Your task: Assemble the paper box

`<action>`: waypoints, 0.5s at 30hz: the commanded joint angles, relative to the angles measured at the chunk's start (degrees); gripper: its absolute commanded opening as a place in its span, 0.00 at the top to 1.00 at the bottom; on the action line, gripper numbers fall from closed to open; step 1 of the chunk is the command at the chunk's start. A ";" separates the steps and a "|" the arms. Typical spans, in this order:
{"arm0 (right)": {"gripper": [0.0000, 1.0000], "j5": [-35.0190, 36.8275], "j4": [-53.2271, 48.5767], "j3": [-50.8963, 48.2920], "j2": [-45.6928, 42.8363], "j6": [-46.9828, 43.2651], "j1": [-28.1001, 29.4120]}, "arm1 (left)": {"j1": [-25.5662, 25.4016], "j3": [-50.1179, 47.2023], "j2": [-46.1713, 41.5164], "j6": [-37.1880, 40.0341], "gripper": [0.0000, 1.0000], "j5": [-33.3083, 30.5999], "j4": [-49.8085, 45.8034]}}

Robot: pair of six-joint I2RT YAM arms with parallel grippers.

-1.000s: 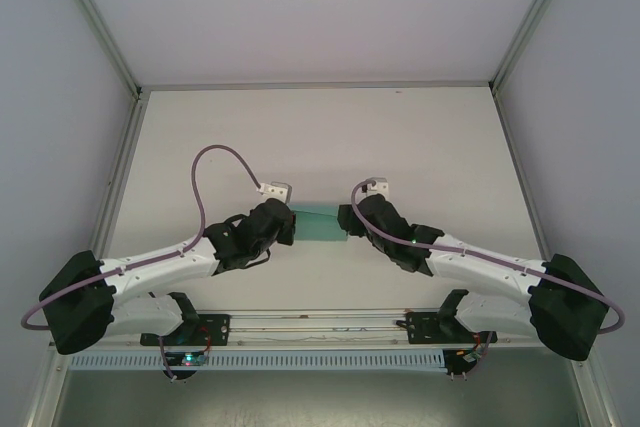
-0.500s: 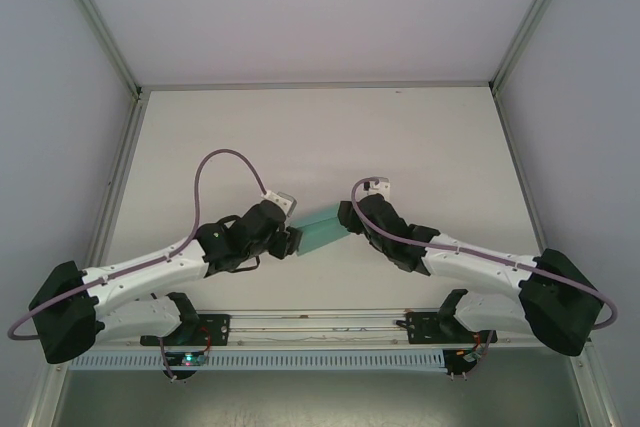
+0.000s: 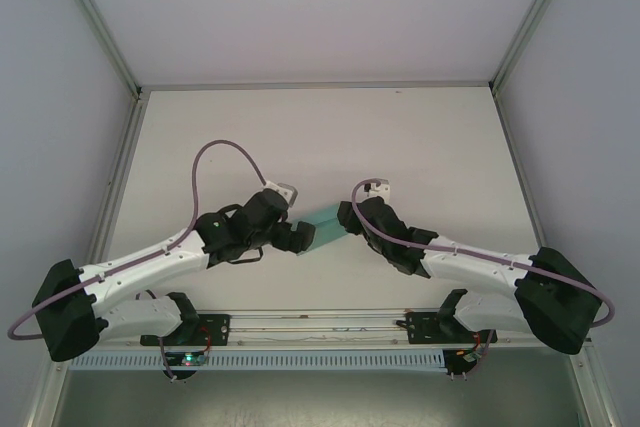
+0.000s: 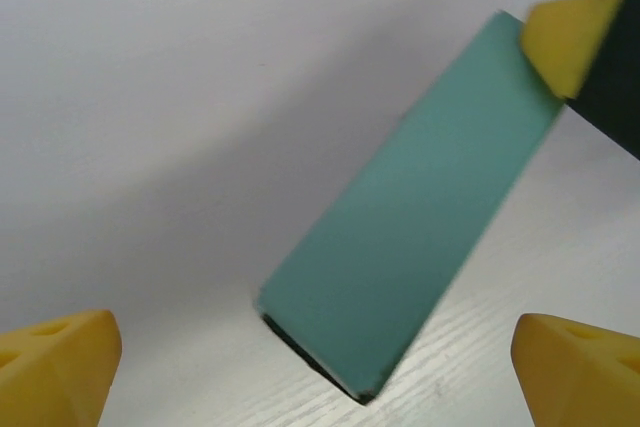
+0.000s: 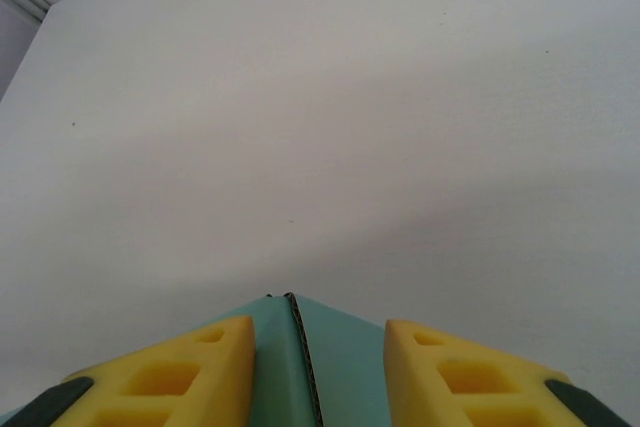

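The paper box [image 3: 322, 226] is a flat teal-green card box held slanted between my two arms over the middle of the table. In the left wrist view the paper box [image 4: 420, 217] hangs with its low corner clear of the table. My left gripper [image 4: 318, 362] stands wide open in front of that low end, its fingers [image 4: 60, 362] clear of the card. From above, the left gripper [image 3: 299, 237] is just left of the box. My right gripper [image 3: 346, 219] is shut on the box's raised end, and the right wrist view has the folded card [image 5: 300, 367] between its pads [image 5: 170, 377].
The white table [image 3: 320, 137] is walled in by grey panels on the left, right and back. A metal rail [image 3: 320, 325] with wiring runs along the near edge between the arm bases. A purple cable [image 3: 205, 172] loops above the left arm.
My left gripper has opened and let go of the box's left end. The box has swung from level to slanted, with its left end lower. The right gripper has tightened on its end.
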 commanded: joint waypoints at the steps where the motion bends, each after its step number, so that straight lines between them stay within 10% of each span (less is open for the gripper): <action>1: 0.62 -0.53 -11.21 -4.16 2.31 -0.28 0.60 | 2.46 -1.54 -1.50 -5.43 0.00 0.70 0.55; 15: 0.64 -2.23 -9.22 -6.13 3.07 -2.46 -1.39 | 5.58 -22.18 -2.58 -14.34 0.32 7.21 18.00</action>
